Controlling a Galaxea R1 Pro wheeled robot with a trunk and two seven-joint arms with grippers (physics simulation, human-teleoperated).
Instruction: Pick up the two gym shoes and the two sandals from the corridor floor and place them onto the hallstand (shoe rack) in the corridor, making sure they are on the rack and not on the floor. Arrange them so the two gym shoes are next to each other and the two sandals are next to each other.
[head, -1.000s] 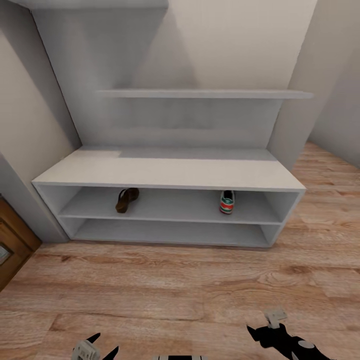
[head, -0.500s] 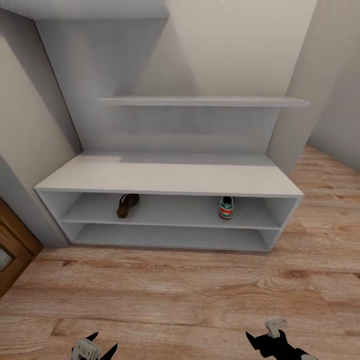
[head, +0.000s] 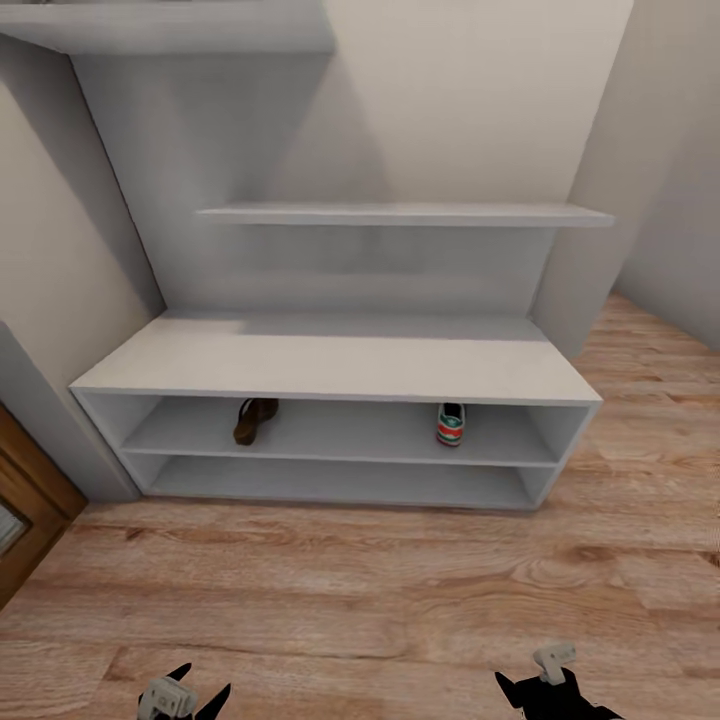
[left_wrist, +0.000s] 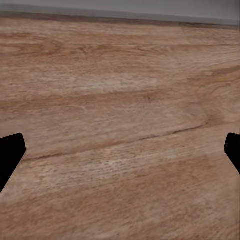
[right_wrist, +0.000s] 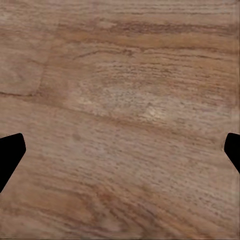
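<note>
The hallstand (head: 340, 360) stands against the wall ahead, a pale grey bench with two open tiers. One brown sandal (head: 254, 419) lies on the left of its upper tier. One gym shoe (head: 450, 424), white with green and red, sits on the same tier at the right, far from the sandal. Bare corridor floor (head: 350, 590) lies between me and the rack. At the head view's lower edge are my left gripper (head: 200, 688) and right gripper (head: 530, 690). Both wrist views look at floor planks, with the left gripper (left_wrist: 120, 155) and right gripper (right_wrist: 120, 152) open and empty.
Grey wall shelves (head: 400, 214) rise in steps above the bench, one higher at the upper left (head: 170, 25). A brown wooden door (head: 25, 510) is at the left edge. The plank floor runs on past the rack's right end (head: 650, 380).
The whole head view has shifted: the rack now looks slightly smaller and farther, and the wall shelves sit lower in the picture. Only the right gripper shows lower at the frame's edge. The shoes have not moved.
</note>
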